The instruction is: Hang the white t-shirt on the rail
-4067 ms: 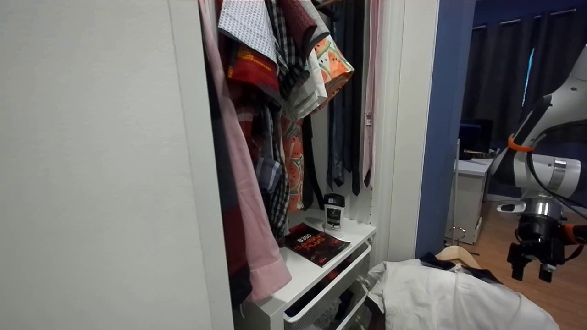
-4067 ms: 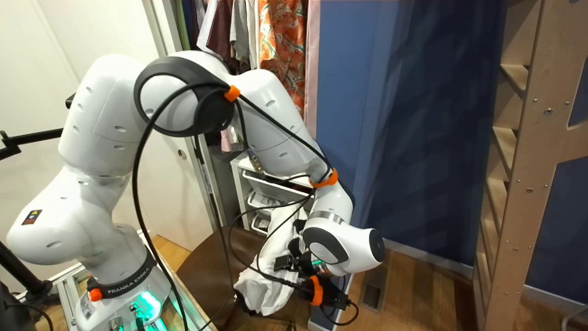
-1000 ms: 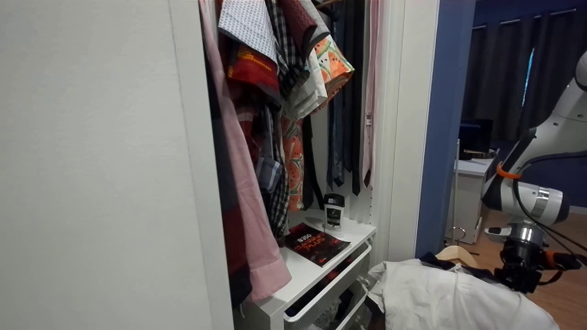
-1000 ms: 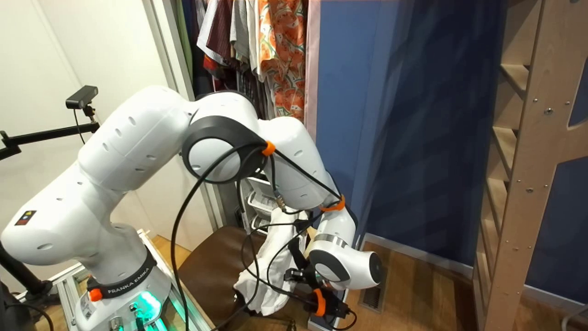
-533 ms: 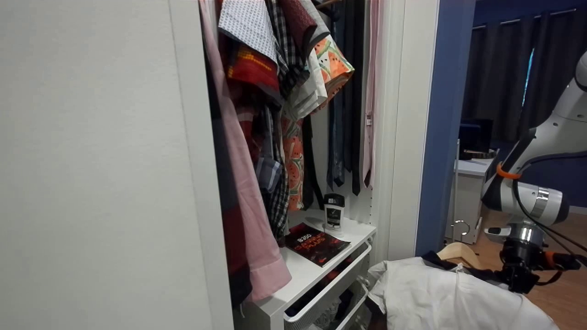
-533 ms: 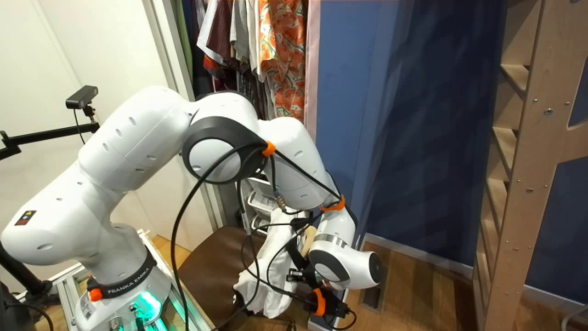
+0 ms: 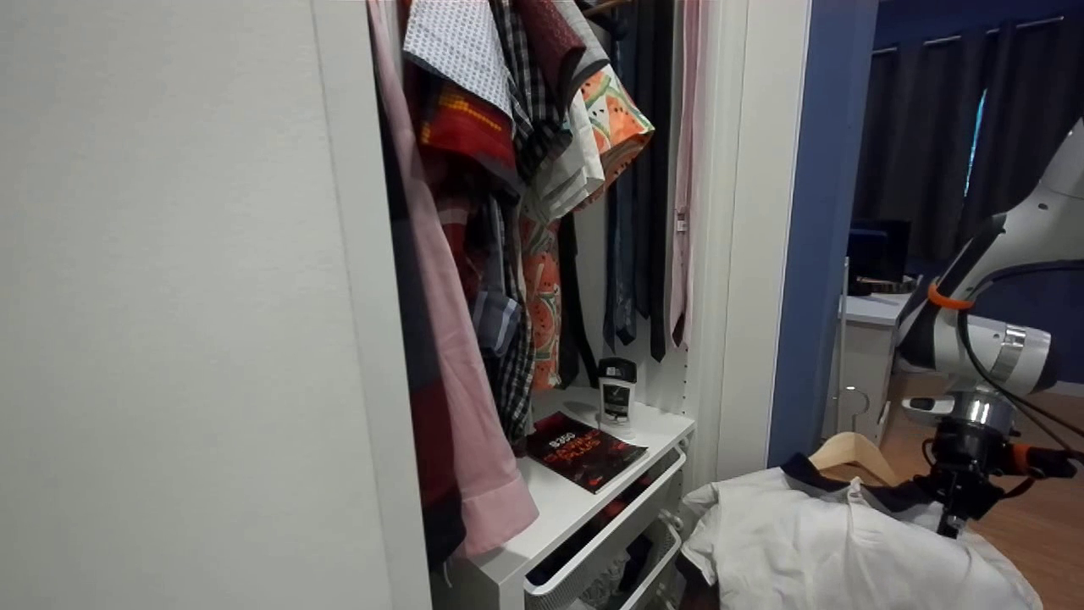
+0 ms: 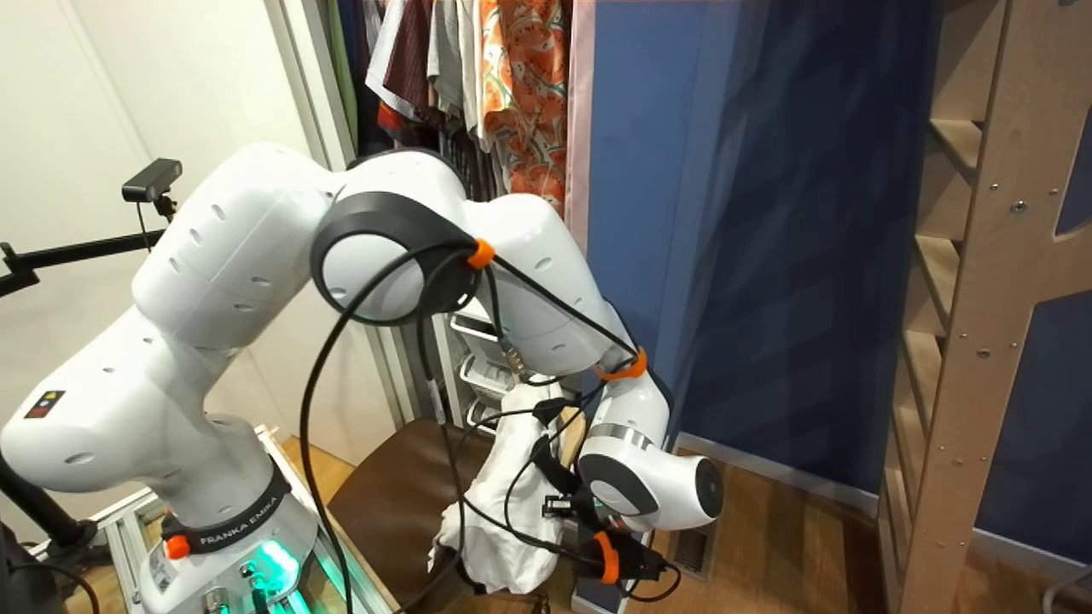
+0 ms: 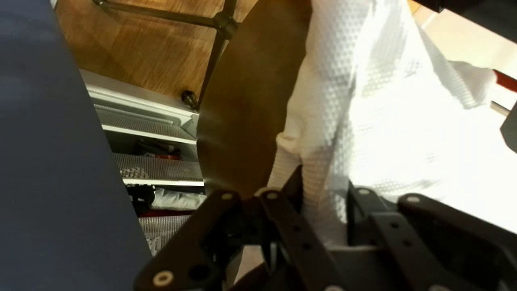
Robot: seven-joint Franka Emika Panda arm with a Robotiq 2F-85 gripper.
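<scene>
The white t-shirt (image 7: 821, 542), with its dark collar on a light wooden hanger (image 7: 849, 451), fills the lower right of an exterior view. It lies bunched over a brown chair (image 8: 384, 477) in an exterior view. At the collar's right side my gripper (image 7: 952, 524) points down into the cloth. The wrist view shows a fold of white fabric squeezed between both fingers of the gripper (image 9: 325, 198). The hanger's metal hook (image 7: 854, 396) stands up above the collar. The rail itself is out of view; only clothes hanging below it show.
A white sliding door (image 7: 195, 296) covers part of the wardrobe. Inside are a pink garment (image 7: 457, 381), watermelon-print fabric (image 8: 537, 111) and a deodorant stick (image 7: 617, 394) on the shelf above wire drawers (image 8: 486, 375). A blue wall (image 8: 648, 213) borders the opening.
My gripper has shut on the shirt near the collar. The collar, hanger and hook have risen a little, and the arm has moved slightly up.
</scene>
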